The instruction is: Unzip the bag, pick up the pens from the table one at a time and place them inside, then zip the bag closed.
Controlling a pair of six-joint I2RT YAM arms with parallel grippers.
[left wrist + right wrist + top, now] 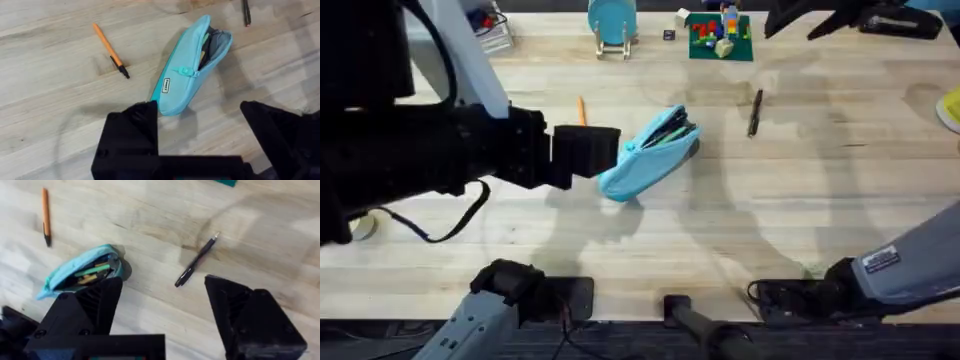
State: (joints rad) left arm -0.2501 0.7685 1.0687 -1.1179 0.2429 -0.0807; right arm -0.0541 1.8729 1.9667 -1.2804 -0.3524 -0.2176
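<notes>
The right arm is raised above the table, its gripper at the upper right of the overhead view. The right gripper (165, 315) has its black fingers (250, 315) spread wide, with nothing between them; bare wood shows in the gap.

The left arm extends across the left half of the overhead view, large and dark. The left gripper (586, 152) is positioned high above the table. In the left wrist view its fingers (132, 132) stand wide apart, one of them just beside the end of the bag in the picture, but well above the fabric. Nothing is held.

The bag lies on its side near the table centre, angled away from the left gripper. The far end is unzipped and gapes open, with green and yellowish items visible inside. The zipper pull sits about midway along the bag.

The orange pen (581, 110) lies on the table just beyond the left gripper, apart from the bag, dark tip toward the near side.

The black pen (754, 112) lies further right, well apart from the bag's open end
</notes>
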